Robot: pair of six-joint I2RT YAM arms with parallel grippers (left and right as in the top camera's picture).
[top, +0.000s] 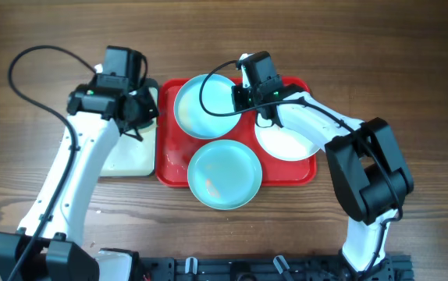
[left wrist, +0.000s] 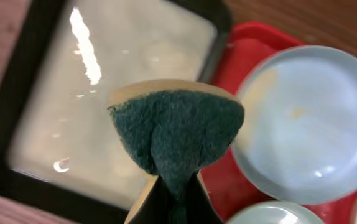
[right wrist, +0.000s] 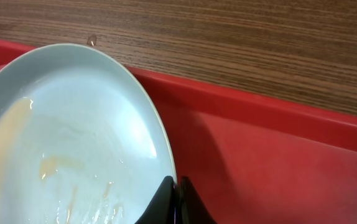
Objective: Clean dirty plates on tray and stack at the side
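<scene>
Plates [top: 224, 176] on tray [top: 169, 165], sponge [left wrist: 175, 127] in left claw [left wrist: 172, 190]

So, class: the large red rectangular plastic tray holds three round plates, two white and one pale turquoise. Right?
No, the colours are swapped: the overhead view shows two pale turquoise round plates and one white plate on the red rectangular plastic tray.

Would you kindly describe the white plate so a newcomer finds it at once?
Find the large red rectangular plastic tray. The round white plate lies at its right edge, partly under the right arm. Its neighbours, the far plate and the near plate, are pale turquoise.
</scene>
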